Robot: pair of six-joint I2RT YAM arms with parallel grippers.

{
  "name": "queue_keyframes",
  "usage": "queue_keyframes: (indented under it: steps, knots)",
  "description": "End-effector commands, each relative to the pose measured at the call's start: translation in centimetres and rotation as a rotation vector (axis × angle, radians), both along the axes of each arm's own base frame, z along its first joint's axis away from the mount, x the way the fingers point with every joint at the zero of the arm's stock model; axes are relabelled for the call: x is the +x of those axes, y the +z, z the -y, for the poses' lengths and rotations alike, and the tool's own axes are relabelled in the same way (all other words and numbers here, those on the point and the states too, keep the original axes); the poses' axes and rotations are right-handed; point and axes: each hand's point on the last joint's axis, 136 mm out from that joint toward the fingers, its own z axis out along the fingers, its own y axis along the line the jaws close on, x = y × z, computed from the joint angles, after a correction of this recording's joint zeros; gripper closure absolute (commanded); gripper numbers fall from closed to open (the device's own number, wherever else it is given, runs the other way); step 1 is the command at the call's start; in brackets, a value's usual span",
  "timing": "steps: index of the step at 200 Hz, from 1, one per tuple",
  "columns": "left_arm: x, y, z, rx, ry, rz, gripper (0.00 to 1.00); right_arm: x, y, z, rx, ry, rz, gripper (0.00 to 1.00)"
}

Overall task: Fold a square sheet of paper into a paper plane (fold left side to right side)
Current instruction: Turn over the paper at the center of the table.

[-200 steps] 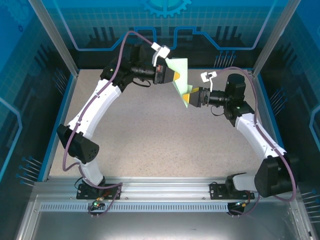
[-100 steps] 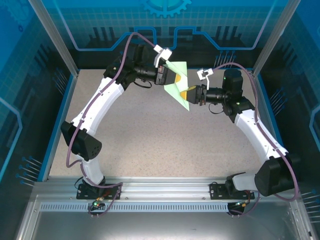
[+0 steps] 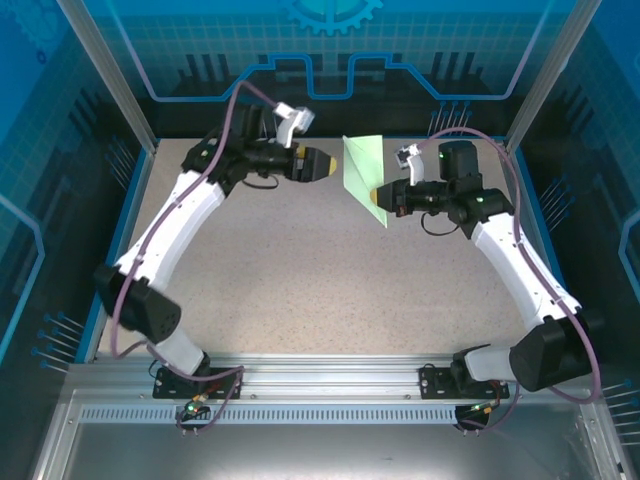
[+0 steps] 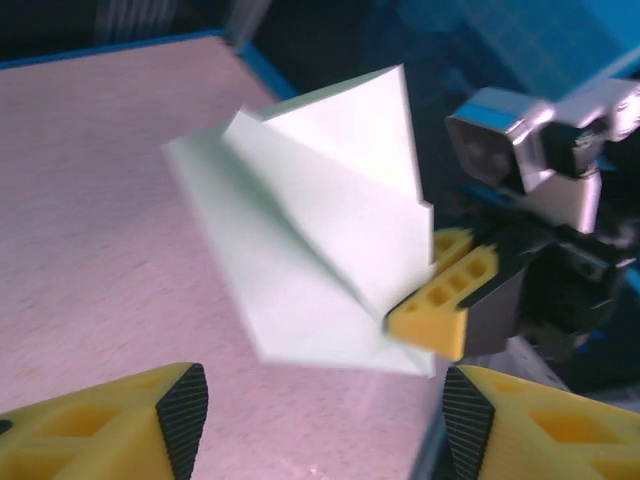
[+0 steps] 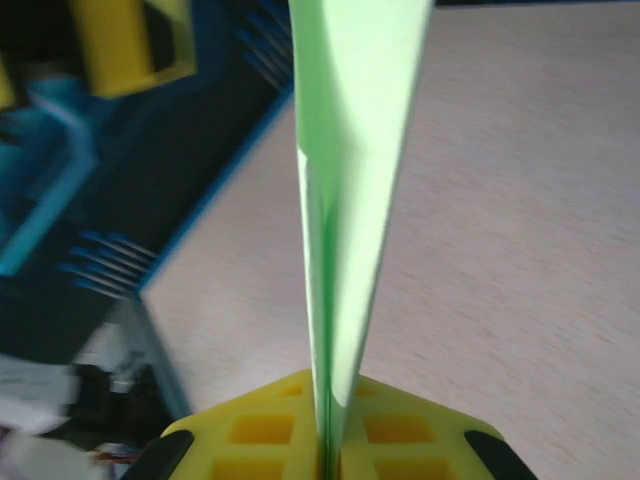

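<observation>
Paper plane (image 3: 362,170) is held up on edge above the surface (image 3: 300,270), clamped near its pointed lower end by the right claw (image 3: 381,196), whose fingers are closed on it. Left claw (image 3: 326,163) hangs to the paper's left, apart from it, jaws spread and holding nothing

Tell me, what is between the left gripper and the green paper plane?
Nothing: in the top view, bare table separates the open left gripper from the paper plane, held by the right gripper.
</observation>
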Motion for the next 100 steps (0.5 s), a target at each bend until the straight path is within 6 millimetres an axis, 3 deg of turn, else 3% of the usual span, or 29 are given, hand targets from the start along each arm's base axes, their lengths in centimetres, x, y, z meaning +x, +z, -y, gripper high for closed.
queue_keyframes:
  steps: [1,12,44,75,100]
  knots:
    - [-0.3,1.5,-4.5,0.038,0.27,0.122,0.3,-0.5,-4.4,3.0,-0.462,-0.131,-0.022,0.89]
    - [-1.1,1.1,-6.3,0.022,0.37,0.129,0.28,-0.6,-5.8,3.7,-0.661,-0.174,-0.029,0.9]
    - [-3.4,-2.3,-11.8,0.03,0.661,0.077,0.23,-0.2,-9.4,5.2,-1.217,-0.258,-0.011,0.9]
    - [-5.7,-2.4,-16.4,0.054,0.862,0.113,0.14,0.4,-12.7,2.3,-1.526,-0.229,0.06,0.9]
    - [-6.6,-1.8,-17.4,0.071,0.894,0.132,0.12,1.5,-15.8,-0.5,-1.672,-0.182,0.109,0.89]
